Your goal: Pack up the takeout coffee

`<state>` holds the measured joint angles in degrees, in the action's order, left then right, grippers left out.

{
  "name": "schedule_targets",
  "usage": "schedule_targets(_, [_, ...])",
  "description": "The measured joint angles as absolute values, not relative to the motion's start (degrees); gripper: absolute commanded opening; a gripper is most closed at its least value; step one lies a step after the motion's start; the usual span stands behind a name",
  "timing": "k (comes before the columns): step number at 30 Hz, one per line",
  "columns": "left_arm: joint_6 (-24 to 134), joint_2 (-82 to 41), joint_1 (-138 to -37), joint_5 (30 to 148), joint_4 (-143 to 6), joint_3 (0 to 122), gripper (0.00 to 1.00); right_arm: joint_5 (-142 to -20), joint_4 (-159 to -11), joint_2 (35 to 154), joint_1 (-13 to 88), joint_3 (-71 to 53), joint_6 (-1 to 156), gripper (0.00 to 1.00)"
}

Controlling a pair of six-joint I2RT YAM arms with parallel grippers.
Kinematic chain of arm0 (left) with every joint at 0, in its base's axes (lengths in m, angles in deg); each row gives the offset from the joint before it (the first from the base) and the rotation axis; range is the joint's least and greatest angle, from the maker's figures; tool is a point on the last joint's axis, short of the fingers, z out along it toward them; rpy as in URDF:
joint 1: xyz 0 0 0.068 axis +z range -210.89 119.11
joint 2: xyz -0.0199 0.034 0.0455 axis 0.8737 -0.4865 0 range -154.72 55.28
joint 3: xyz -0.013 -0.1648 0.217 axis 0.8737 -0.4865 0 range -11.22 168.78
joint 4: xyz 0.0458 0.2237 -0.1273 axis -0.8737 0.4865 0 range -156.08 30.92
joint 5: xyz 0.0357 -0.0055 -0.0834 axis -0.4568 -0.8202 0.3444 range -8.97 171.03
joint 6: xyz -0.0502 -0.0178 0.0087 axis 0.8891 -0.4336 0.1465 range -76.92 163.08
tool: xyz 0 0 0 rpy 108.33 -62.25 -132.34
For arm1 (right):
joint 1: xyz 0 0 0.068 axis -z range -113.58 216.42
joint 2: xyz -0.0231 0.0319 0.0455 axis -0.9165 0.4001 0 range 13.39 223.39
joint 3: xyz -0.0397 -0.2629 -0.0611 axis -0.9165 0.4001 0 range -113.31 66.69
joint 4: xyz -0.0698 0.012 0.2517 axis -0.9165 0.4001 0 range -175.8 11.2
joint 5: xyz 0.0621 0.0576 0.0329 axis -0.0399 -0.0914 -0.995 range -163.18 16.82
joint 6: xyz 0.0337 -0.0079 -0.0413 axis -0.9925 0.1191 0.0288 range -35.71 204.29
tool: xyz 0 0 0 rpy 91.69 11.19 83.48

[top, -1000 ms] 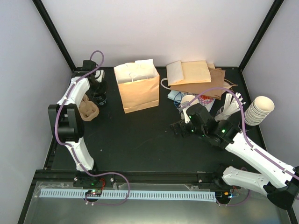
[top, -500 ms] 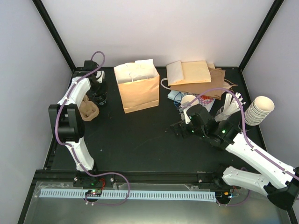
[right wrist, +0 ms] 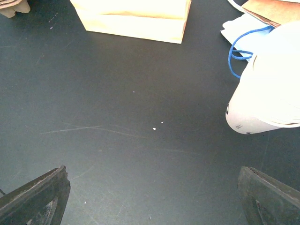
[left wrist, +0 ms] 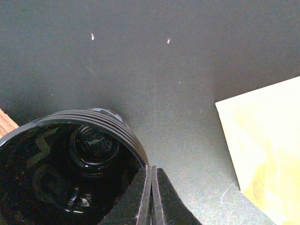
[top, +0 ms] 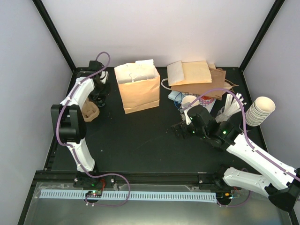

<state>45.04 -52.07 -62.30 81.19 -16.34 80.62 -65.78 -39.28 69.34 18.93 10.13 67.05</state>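
My left gripper [top: 99, 93] reaches down at the back left, left of the standing brown paper bag [top: 138, 91]. In the left wrist view its jaws [left wrist: 151, 169] are pressed together on the rim of the top black lid [left wrist: 89, 154] of a stack, one finger inside the rim and one outside. The bag's side [left wrist: 267, 140] shows at the right. My right gripper [top: 180, 129] hovers open over the bare mat [right wrist: 152, 197], with a lidless cream cup [top: 189, 101] [right wrist: 267, 89] just to its right. The takeout coffee, as a lidded cup, is out of view.
A brown pulp cup tray [top: 89, 111] lies beside the lids. Flat brown bags [top: 197, 75] are piled at the back right. A stack of cream cups [top: 260, 110] and white utensils [top: 229, 105] sit at the right edge. A blue-stringed white item [right wrist: 239, 47] lies by the cup.
My left gripper has closed onto the lid's rim and its wrist has shifted slightly toward the bag. The right gripper held still, open.
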Motion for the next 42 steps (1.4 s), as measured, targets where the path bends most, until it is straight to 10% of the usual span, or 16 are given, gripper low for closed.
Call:
schedule_targets(18, [44.95, -49.75, -63.15, 77.39, -15.95, 80.62, 0.03, -65.78, -39.30, 69.79, 18.93, 10.20, 67.07, 1.00])
schedule_targets(26, [44.60, -49.33, -63.17, 77.15, -15.79, 80.70, 0.35, -65.78, -39.30, 70.06, 18.93, 10.20, 67.07, 1.00])
schedule_targets(42, [44.62, -52.96, -63.17, 77.15, -14.46, 82.84, 0.32, -65.83, -39.32, 70.06, 18.93, 10.20, 67.10, 1.00])
